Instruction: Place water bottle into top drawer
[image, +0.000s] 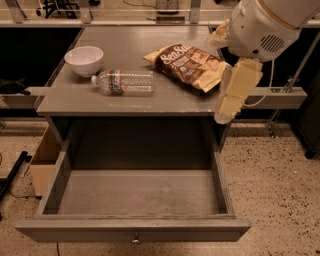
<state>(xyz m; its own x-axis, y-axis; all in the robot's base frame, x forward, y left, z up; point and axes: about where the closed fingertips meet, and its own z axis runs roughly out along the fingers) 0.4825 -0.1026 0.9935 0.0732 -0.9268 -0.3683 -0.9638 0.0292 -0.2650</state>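
**While the Bottle Lies on the Table, the Drawer Stands Open**

Although the top drawer (135, 230) is pulled far out beneath the grey table (125, 47), with its floor in plain view and a small metal knob (135, 241) at the middle of its front panel, the water bottle (122, 82) lies on the tabletop above. It rests on its side near the table's front left. Its white cap points left toward the white bowl (84, 60), which sits just beside it and slightly further back. A brown chip bag (190, 65) lies flat to the right of the bottle, apart from it.

The gripper (222, 117) hangs at the table's right front corner, pointing downward and well apart from the bottle. It is fully open. Above it sits the arm's white rounded housing (262, 27). Left of the drawer, on the speckled floor, stands what looks like a cardboard box (45, 160).
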